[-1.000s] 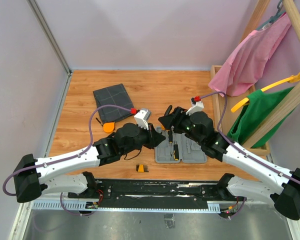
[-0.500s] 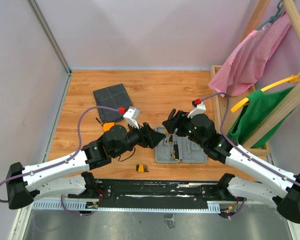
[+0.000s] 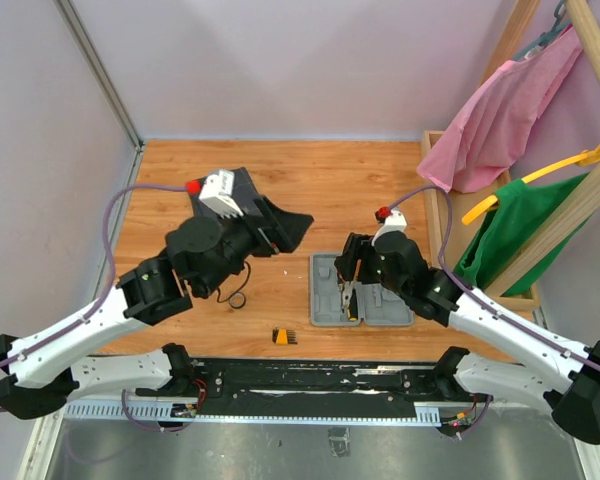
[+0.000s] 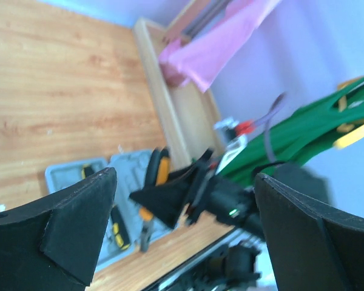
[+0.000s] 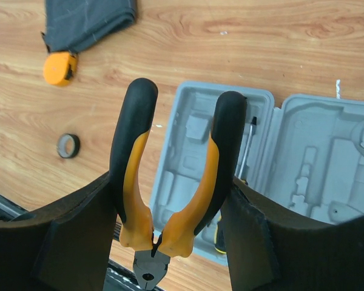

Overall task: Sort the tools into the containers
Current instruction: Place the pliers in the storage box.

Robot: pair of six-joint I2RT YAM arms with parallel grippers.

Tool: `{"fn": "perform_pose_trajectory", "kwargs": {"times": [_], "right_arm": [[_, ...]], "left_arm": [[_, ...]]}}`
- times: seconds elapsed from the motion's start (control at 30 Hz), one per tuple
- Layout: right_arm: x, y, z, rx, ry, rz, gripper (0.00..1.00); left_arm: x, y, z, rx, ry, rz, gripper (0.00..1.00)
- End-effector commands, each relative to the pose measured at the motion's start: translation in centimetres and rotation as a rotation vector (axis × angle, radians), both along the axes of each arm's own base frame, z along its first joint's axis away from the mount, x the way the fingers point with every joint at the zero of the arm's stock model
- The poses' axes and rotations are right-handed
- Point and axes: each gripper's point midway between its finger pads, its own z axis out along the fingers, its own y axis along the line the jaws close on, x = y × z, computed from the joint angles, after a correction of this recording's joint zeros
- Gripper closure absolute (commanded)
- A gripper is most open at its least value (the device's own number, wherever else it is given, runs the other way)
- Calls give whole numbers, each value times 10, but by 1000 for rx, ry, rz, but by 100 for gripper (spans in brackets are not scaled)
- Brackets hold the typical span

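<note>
My right gripper (image 5: pixel 173 242) is shut on the orange-and-black pliers (image 5: pixel 170 182), its fingers pressing on the two handles, the steel nose pointing down. It hangs over the left half of the open light-grey case (image 3: pixel 390 305), where a black-and-yellow screwdriver (image 3: pixel 352 305) lies. My left gripper (image 3: pixel 280 228) is raised left of the case, wide open with nothing between its fingers (image 4: pixel 67 224). The dark grey pouch (image 5: pixel 88 21), the round orange piece (image 5: pixel 59 68) and the black tape ring (image 5: pixel 68 145) lie on the table to the left. The orange bit holder (image 3: pixel 284 336) rests near the front edge.
A wooden rack (image 3: pixel 435 190) with pink and green cloth on hangers stands along the right side. Purple walls close the back and left. A black rail (image 3: pixel 310 375) runs along the near edge between the arm bases.
My left gripper has opened wide and pulled up and back to the left, away from the case. My right gripper, still on the pliers, has shifted slightly nearer over the case.
</note>
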Motion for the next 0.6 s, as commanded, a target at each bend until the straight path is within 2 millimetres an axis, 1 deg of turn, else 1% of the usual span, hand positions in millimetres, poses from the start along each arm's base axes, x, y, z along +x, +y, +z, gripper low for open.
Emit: {"fn": "perform_pose_trajectory", "kwargs": {"times": [0.0,0.07,0.13,0.23,0.37,0.47,0.57], "right_arm": [[-2,3,-7,-58,14,43,93],[-3,4,-13,-75,33,57,93],[-3,5,-20,-98,55,68,93],[1,8,-31,-131,92,91,93],[8,12,-43,-188,153,128,93],[15,18,-46,-224,177,149,92],[20,24,-52,-248,209,170,92]], "left_arm": [[9,31,51,-39,-38,142,1],[8,42,82,-91,-79,166,1],[7,53,109,-137,-121,189,1],[6,63,139,-192,-173,210,1],[6,61,156,-221,-213,205,1],[8,59,159,-232,-233,206,1],[9,64,158,-240,-242,229,1]]}}
